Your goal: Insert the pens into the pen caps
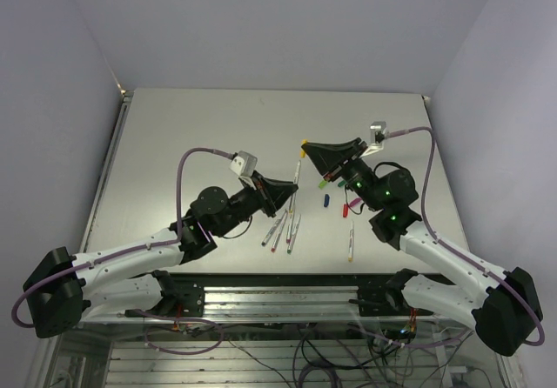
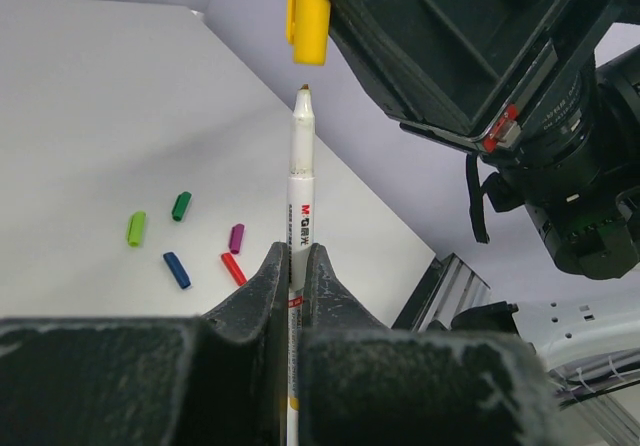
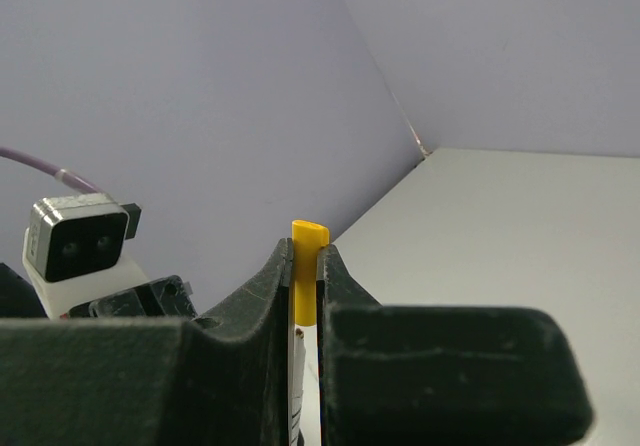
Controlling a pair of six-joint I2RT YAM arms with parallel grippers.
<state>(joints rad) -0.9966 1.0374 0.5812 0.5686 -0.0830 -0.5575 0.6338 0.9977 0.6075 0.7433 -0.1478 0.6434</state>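
Centre frame in the left wrist view, the left claw (image 2: 297, 258) is pinched narrow on a white pen (image 2: 300, 166), gripping the barrel near its printed label. The pen stands upright with its dark tip pointing up the frame. At the top of that view, the right claw (image 3: 305, 256) is clamped just as tightly on the yellow cap (image 2: 308, 16), open end downward. The cap hangs directly above the pen tip, just apart from it, and the two line up closely.

From the right wrist camera, the cap's rounded top shows between the closed fingers, with the pen's barrel visible below it.

On the grey worktop (image 2: 90, 116), at lower left of the left wrist view, five caps lie loose and close together: a light green cap (image 2: 136, 228), a dark green cap (image 2: 181, 205), a magenta cap (image 2: 236, 237), a blue cap (image 2: 177, 270) and a red cap (image 2: 233, 268).

Seen from above, a cluster of loose pens (image 1: 280, 230) lies at lower centre, and a single pen (image 1: 351, 242) lies apart to its right.
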